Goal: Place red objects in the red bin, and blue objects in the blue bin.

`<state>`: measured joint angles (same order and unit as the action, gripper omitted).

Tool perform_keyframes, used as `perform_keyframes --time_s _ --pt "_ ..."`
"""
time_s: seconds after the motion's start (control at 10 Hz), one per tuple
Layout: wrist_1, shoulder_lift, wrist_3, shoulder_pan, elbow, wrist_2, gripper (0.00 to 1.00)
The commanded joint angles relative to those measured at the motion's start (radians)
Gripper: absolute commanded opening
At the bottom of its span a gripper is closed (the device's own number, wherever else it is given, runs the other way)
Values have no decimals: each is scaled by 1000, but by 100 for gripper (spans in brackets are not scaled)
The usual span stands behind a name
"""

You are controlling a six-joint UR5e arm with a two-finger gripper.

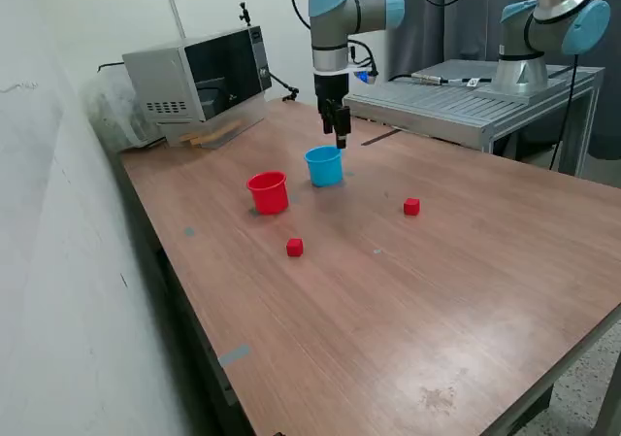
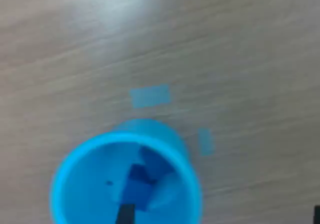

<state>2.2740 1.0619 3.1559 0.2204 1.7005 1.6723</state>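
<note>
Above the blue cup (image 1: pixel 324 165), the gripper (image 1: pixel 341 135) hangs, its spread unclear; two red cubes (image 1: pixel 294 248) (image 1: pixel 411 206) wait near the red cup (image 1: pixel 268 191). From the wrist, dark-blue cubes (image 2: pixel 142 176) lie inside the blue cup (image 2: pixel 80 159), apparently sorted.

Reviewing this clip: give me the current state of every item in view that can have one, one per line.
blue cup: upright, dark-blue pieces inside
red cup: upright, contents not visible
red cube near the cups: loose on table
other red cube: loose on table
gripper: above blue cup, opening unclear
microwave: door shut
</note>
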Motion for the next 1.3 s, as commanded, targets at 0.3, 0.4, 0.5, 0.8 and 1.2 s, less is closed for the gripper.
perform_keyframes --time_s 0.3,0.4,0.5,0.8,1.2 --pt "9 67 -552 -170 145 -23 100" --pt "9 73 -626 -177 159 -26 100" --pt "10 72 -670 -215 159 -26 100" --pt "13 61 -694 -321 143 -92 100" --pt "16 -25 -680 -369 98 -166 100"
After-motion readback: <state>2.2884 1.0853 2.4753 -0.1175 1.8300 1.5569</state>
